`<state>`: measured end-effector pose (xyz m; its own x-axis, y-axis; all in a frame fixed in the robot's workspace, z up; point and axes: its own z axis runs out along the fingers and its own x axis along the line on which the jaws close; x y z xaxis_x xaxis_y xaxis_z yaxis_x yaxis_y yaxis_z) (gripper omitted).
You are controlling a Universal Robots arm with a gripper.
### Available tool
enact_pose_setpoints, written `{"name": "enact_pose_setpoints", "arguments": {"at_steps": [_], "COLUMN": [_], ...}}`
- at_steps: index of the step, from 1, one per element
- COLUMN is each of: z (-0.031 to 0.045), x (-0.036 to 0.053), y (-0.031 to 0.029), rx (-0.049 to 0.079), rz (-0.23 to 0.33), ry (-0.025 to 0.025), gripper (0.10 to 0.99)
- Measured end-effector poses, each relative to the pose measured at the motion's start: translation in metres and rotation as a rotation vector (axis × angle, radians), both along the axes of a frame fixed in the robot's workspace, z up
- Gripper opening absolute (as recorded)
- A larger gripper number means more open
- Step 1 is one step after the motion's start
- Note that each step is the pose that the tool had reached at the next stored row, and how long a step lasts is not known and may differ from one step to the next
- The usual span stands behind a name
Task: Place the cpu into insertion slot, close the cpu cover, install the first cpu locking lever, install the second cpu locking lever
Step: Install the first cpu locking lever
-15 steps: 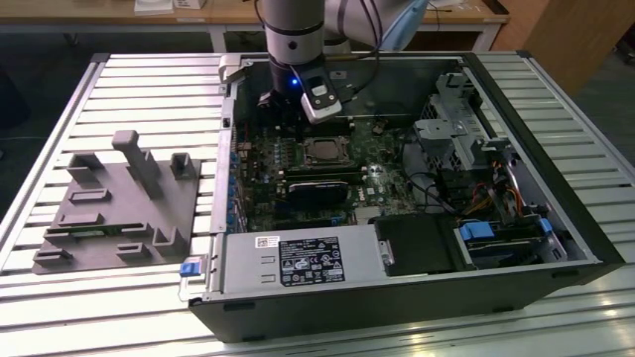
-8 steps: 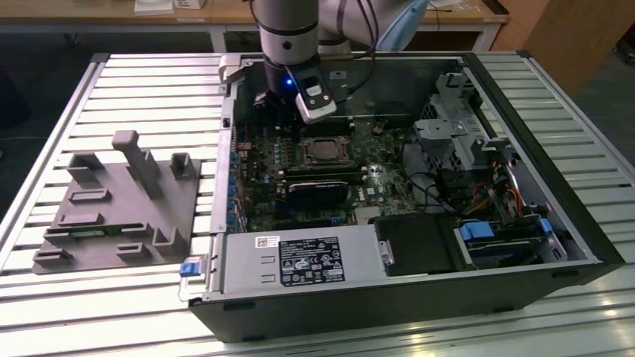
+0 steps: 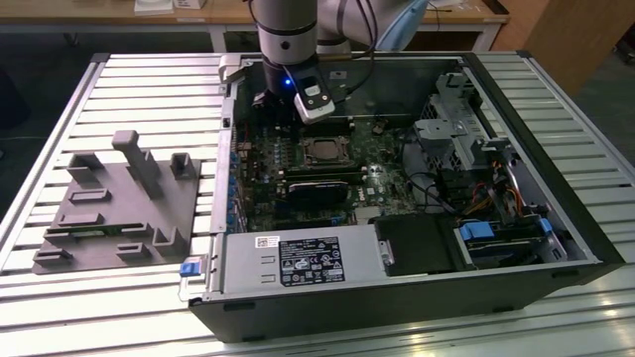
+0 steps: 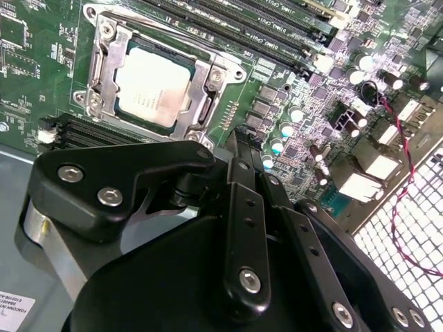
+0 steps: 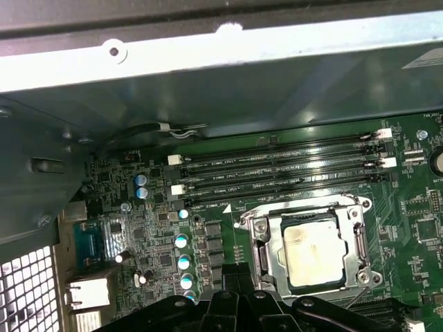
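Observation:
The cpu (image 4: pixel 151 86) has a dull silver-tan top and lies flat in the insertion slot (image 5: pixel 259 266) on the green board. The silvery cpu cover (image 4: pixel 202 88) is down around its edges, and thin wire levers (image 5: pixel 360 238) run along two sides of the frame. In both wrist views my gripper (image 5: pixel 236 271) hovers above the board just beside the socket, its black fingertips (image 4: pixel 239 142) together and holding nothing. In the exterior view the arm's wrist (image 3: pixel 293 74) stands over the board behind the socket (image 3: pixel 323 149), toward the case's rear wall.
The open computer case (image 3: pixel 555 216) lies on a slatted metal table. Long black memory slots (image 5: pixel 277 169) run beside the socket. A black graphics card (image 3: pixel 317 192), a power supply (image 3: pixel 297 260) and drive bays (image 3: pixel 476 141) surround it. A grey fixture (image 3: pixel 119 201) sits at the exterior view's left.

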<state>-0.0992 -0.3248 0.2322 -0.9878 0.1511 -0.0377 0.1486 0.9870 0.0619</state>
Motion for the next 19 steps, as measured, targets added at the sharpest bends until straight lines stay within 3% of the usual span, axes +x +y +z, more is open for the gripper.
{"name": "enact_pose_setpoints", "arguments": {"at_steps": [3, 10, 19], "z": [0.0, 0.0, 0.0076], "x": [-0.0003, -0.0007, -0.0007], "y": [-0.0001, -0.0002, -0.0002], "rx": [0.005, 0.046, 0.049], "rz": [0.0, 0.0, 0.0], "ry": [0.0001, 0.0001, 0.0001], "gripper": [0.106, 0.106, 0.106]}}
